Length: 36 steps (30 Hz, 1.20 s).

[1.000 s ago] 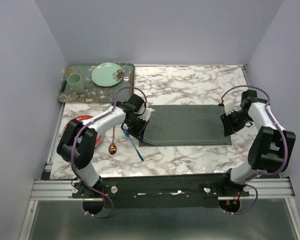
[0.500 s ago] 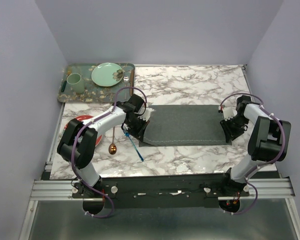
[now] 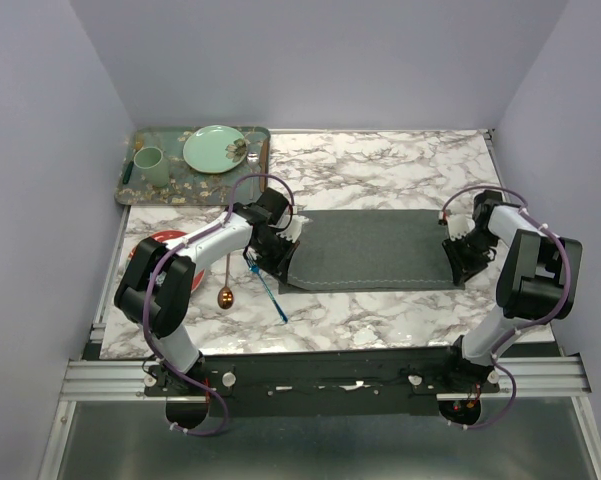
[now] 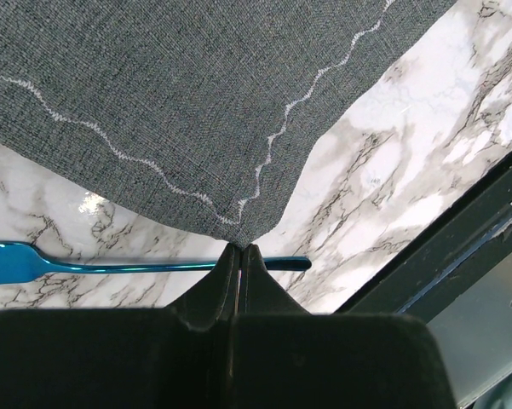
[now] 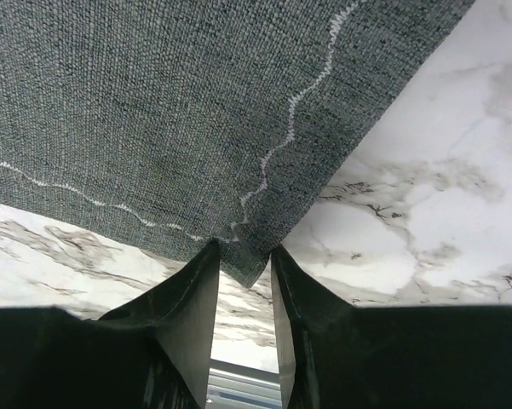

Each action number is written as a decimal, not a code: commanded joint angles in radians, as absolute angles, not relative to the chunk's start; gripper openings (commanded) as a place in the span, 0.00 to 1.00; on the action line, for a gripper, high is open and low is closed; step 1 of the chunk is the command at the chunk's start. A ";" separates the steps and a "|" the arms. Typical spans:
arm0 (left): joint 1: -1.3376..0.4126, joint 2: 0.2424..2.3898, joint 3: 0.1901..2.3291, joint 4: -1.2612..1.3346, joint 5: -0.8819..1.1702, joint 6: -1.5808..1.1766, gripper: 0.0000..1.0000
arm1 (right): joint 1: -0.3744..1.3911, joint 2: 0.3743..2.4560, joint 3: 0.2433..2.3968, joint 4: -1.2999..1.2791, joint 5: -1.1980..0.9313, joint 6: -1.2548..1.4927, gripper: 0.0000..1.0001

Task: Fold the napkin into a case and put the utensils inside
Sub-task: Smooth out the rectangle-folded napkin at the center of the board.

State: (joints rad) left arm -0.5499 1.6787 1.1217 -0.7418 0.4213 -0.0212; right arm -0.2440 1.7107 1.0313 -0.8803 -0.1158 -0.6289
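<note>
The dark grey napkin lies as a long rectangle across the middle of the marble table. My left gripper is shut on its near left corner. My right gripper is open, its fingers straddling the near right corner without closing on it. The blue fork lies just left of the napkin and crosses the left wrist view below the pinched corner. The copper spoon lies left of the fork.
A red plate sits at the left edge under my left arm. A patterned green tray at the back left holds a green cup and a green plate. The table's front edge and rail run close to the fork.
My right arm has swung inward and lowered so its gripper sits over the napkin's near right corner. The left gripper and napkin have not moved.
</note>
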 commanded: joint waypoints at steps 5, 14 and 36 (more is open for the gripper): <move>-0.548 1.669 1.112 -0.726 0.448 -0.031 0.00 | -0.247 1.677 1.081 -0.914 -0.104 -0.621 0.36; -0.546 1.669 1.114 -0.724 0.449 -0.029 0.00 | -0.247 1.680 1.088 -0.933 -0.114 -0.624 0.09; -0.540 1.592 1.094 -0.762 0.485 -0.020 0.00 | -0.276 1.674 1.100 -0.920 -0.063 -0.657 0.01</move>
